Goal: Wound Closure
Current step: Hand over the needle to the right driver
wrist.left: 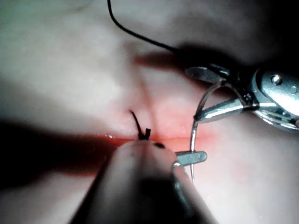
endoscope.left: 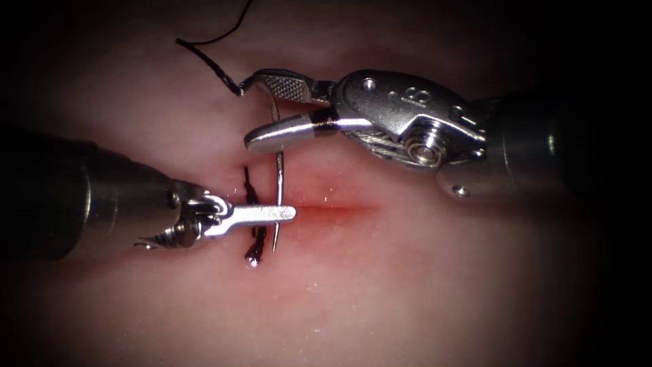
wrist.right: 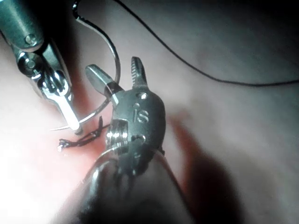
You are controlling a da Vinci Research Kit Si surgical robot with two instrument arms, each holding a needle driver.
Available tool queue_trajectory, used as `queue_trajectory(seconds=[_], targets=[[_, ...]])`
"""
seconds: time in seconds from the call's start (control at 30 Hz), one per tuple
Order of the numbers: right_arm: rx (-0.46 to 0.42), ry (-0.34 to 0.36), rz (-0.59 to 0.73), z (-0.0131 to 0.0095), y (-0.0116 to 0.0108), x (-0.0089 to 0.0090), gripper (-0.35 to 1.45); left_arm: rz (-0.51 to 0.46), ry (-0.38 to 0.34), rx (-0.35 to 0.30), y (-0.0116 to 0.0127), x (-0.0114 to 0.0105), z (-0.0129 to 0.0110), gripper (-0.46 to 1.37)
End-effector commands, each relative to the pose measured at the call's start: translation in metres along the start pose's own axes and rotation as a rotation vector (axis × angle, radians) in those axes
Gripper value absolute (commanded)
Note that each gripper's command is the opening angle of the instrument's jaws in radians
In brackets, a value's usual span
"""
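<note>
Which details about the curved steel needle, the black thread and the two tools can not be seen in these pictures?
- Black thread: its far end runs off the endoscope view's top edge.
- Curved steel needle: where it crosses the left tool, the shut jaws cover it in the endoscope view.
- Right tool: jaws open; the shaft fades into the dark border.
- Short cut thread ends: their knot is too small to read.
</note>
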Motion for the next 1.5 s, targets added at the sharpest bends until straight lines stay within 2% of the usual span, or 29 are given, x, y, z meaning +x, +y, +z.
queue_trajectory(seconds=[0.03, 0.23, 0.33, 0.37, 0.4, 0.53, 0.7, 0.9, 0.93, 1.03, 1.07, 1.1, 1.23, 1.5], targets=[[-0.001, 0.000, 0.001, 0.0000, 0.0000, 0.0000, 0.69, 0.002, 0.000, -0.004, 0.0000, 0.0000, 0.0000, -0.35], [-0.001, -0.003, 0.000, 0.0000, 0.0000, 0.0000, 0.33, 0.002, 0.000, -0.004, 0.0000, 0.0000, 0.0000, -0.35], [0.001, -0.011, -0.006, 0.0000, -0.0001, -0.0001, -0.06, 0.007, 0.000, -0.004, 0.0000, 0.0000, 0.0000, -0.35], [0.002, -0.017, -0.007, 0.0000, -0.0001, -0.0001, -0.27, 0.007, 0.001, -0.004, 0.0000, 0.0000, 0.0000, -0.35], [0.004, -0.025, -0.007, 0.0000, -0.0002, -0.0002, -0.35, 0.007, 0.001, -0.004, 0.0000, 0.0000, 0.0000, -0.35], [0.027, -0.058, -0.009, 0.0001, -0.0003, -0.0005, -0.35, 0.019, 0.000, -0.004, 0.0001, 0.0000, -0.0001, -0.35], [0.045, -0.056, -0.012, -0.0001, -0.0003, -0.0005, -0.35, 0.073, -0.010, -0.009, 0.0000, 0.0000, -0.0002, -0.35], [0.048, -0.056, -0.011, -0.0004, -0.0002, -0.0004, -0.35, 0.077, -0.030, -0.044, 0.0001, -0.0001, -0.0002, -0.35], [0.049, -0.057, -0.011, -0.0004, -0.0002, -0.0004, -0.35, 0.076, -0.030, -0.050, 0.0001, -0.0001, -0.0002, -0.15], [0.049, -0.059, -0.017, -0.0004, -0.0002, -0.0004, -0.35, 0.080, -0.029, -0.076, 0.0002, -0.0002, -0.0002, 0.28], [0.049, -0.060, -0.017, -0.0004, -0.0002, -0.0004, -0.35, 0.091, -0.028, -0.102, 0.0002, -0.0002, -0.0002, 0.55], [0.050, -0.057, -0.016, -0.0005, -0.0002, -0.0004, -0.35, 0.090, -0.022, -0.122, 0.0002, -0.0002, -0.0002, 0.69], [0.053, -0.052, -0.021, -0.0008, -0.0001, -0.0002, -0.35, 0.088, -0.014, -0.144, 0.0002, -0.0002, -0.0003, 0.88], [0.058, -0.035, -0.027, -0.0021, 0.0003, -0.0002, -0.35, 0.170, -0.009, -0.145, 0.0001, -0.0001, -0.0005, 0.91]])
